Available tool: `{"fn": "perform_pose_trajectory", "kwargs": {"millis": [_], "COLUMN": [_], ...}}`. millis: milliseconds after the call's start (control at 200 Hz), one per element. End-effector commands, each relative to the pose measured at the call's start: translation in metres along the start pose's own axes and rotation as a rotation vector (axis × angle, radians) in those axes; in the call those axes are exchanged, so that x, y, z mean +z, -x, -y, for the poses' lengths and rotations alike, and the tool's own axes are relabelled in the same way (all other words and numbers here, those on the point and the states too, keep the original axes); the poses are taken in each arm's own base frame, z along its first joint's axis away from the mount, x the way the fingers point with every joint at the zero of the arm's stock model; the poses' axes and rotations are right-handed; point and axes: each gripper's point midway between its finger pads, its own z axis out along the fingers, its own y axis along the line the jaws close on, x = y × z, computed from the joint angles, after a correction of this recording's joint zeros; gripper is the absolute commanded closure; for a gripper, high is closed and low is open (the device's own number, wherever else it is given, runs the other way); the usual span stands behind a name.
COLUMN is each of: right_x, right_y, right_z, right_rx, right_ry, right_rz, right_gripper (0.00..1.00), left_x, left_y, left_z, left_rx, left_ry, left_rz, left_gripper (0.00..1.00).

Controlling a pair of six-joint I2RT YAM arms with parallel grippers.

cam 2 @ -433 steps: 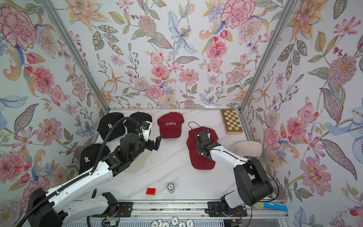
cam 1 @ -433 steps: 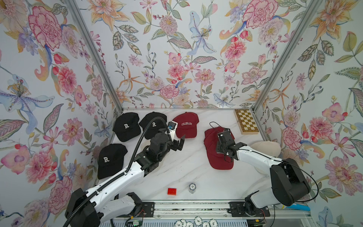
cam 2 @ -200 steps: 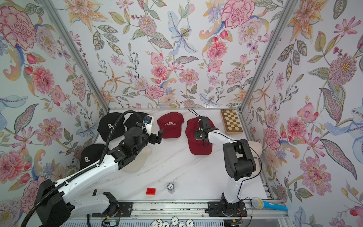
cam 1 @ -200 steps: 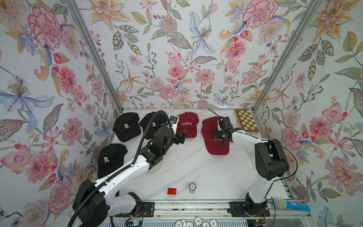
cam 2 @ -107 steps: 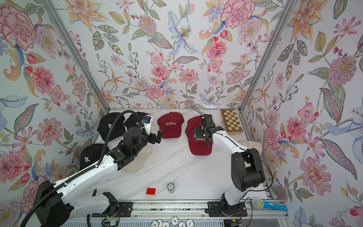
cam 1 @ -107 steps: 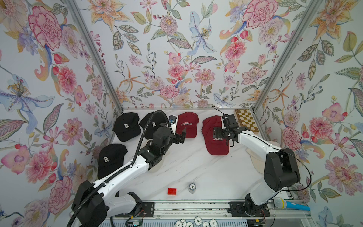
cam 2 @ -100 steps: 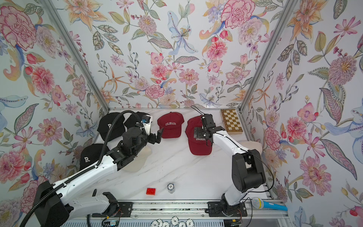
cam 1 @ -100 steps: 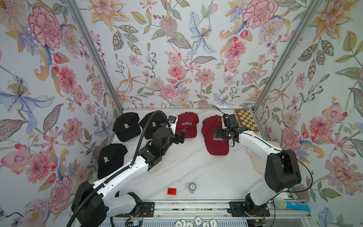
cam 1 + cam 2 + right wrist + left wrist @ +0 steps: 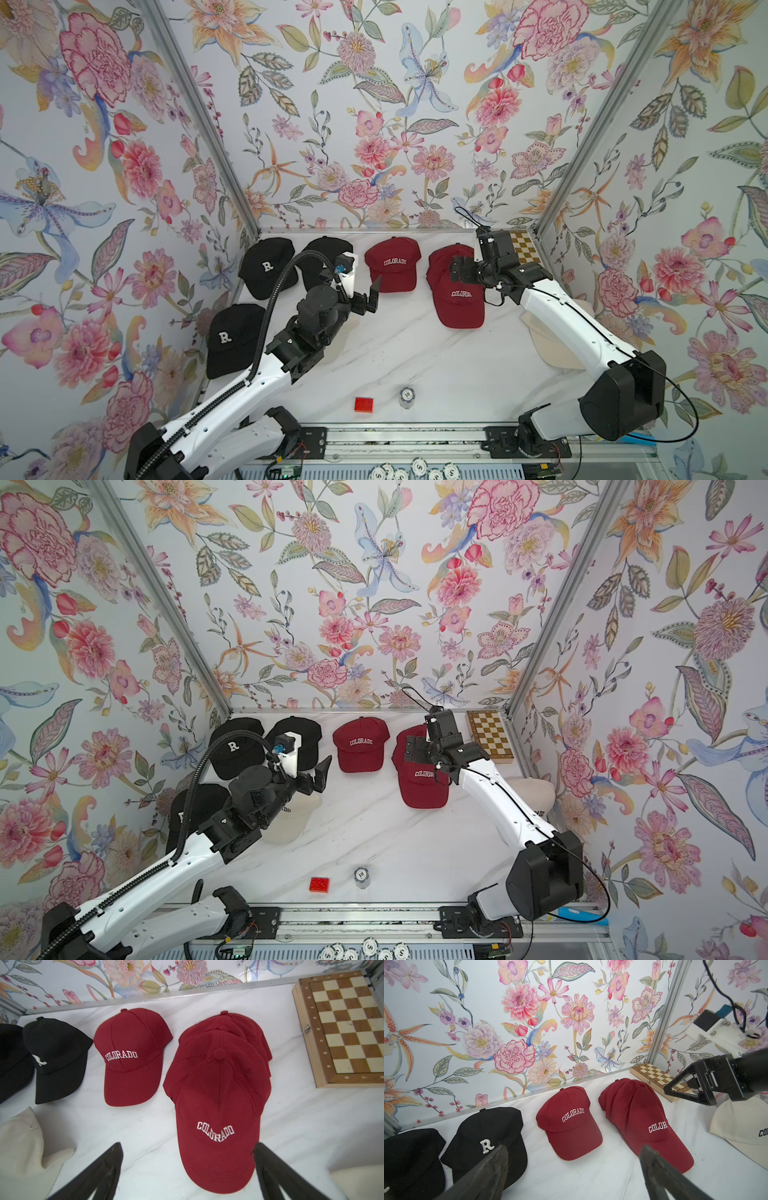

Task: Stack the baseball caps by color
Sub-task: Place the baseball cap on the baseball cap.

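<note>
Dark red caps piled in a stack [image 9: 457, 286] at the back of the table [image 9: 415, 357], just beside a chessboard [image 9: 525, 249]. Single red cap [image 9: 392, 266] flat on the stack's other side, apart from it. Right gripper [image 9: 187, 1147]: spread wide above the stack's top brim, gripping nothing. Left gripper [image 9: 369, 296]: equally wide, empty, raised near the single red cap. Three black caps [image 9: 266, 268] along the left side, unstacked. Cream cap [image 9: 291, 820] partly under the left arm; second cream cap [image 9: 536, 791] partly under the right arm.
</note>
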Motion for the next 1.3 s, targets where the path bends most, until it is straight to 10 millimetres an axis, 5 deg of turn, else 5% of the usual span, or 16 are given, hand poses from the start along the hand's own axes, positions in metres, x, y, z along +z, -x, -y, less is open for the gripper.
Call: {"fn": "perform_pose_trajectory", "kwargs": {"millis": [0,155,255,400,475,836,1036,1296], "right_x": [-0.014,-0.015,-0.007,0.017,0.035,0.128,0.15,0.146], "right_y": [0.0,0.009,0.022,0.046,0.052,0.027,0.017,0.014], "right_z": [-0.001,0.001,0.007,0.019,0.024,0.057,0.072,0.065], "right_rx": [0.022,0.04,0.045,0.047,0.046,0.081,0.104,0.128], "right_ry": [-0.03,-0.071,-0.113,-0.152,-0.145,-0.101,-0.087,-0.058], "right_rz": [-0.005,0.023,0.039,0.041,0.016,-0.144,-0.193,-0.199], "right_gripper": [0.01,0.0,0.08,0.49,0.6,0.6,0.59,0.51], "left_x": [-0.012,-0.026,-0.033,-0.031,-0.024,0.04,0.066,0.063], "left_y": [-0.004,-0.001,0.0,-0.003,-0.001,0.019,0.02,0.016], "left_z": [-0.002,0.001,0.002,0.002,0.003,0.005,0.014,0.013], "left_rx": [-0.018,-0.044,-0.047,-0.041,-0.038,-0.023,-0.041,0.012], "left_ry": [-0.022,-0.06,-0.078,-0.078,-0.068,0.031,0.026,0.025], "left_rz": [-0.003,0.017,0.023,0.023,0.016,-0.012,-0.04,-0.051], "left_gripper": [0.0,0.0,0.0,0.0,0.0,0.0,0.0,0.0]}}
